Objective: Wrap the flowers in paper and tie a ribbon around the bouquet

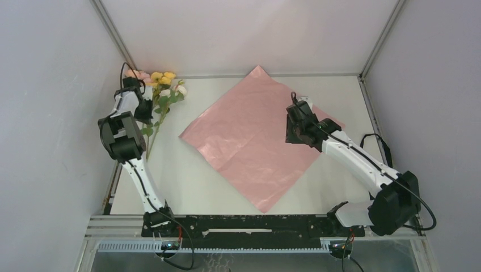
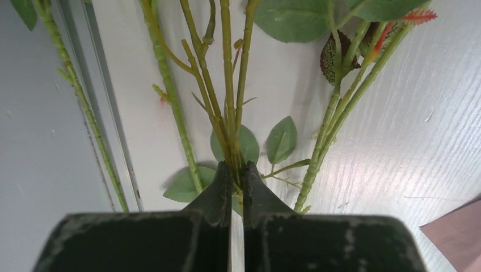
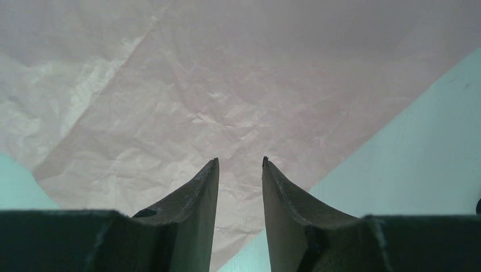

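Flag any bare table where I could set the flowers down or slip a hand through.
Biggest bare patch of table: near-left, between the paper, the left arm and the near edge. Smaller ones: the far-right corner beyond the paper, and the near-right wedge by the right arm. Crowded: far-left corner, where the left gripper is shut on the flowers.

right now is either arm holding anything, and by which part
The left gripper is shut on the flowers, its fingers pinching a few thin green stems, not the blooms. The right gripper, open over the paper, holds nothing.
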You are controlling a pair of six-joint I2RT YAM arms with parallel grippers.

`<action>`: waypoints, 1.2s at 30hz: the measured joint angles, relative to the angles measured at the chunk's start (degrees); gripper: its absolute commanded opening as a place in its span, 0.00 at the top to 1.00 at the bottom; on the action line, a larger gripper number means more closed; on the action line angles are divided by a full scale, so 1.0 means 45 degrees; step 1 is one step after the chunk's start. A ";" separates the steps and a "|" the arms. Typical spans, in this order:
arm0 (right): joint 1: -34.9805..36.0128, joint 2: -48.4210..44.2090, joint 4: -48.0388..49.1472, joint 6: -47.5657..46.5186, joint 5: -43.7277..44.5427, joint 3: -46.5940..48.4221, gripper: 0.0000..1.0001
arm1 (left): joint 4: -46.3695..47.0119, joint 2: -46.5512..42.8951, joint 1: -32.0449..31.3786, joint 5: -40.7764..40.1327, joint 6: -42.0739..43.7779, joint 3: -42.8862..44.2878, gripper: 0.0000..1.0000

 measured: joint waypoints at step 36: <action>0.2934 0.3541 1.1492 0.4493 -0.5241 0.2482 0.99 | 0.1729 -1.3716 -0.7125 1.1147 -0.2997 -0.8641 0.85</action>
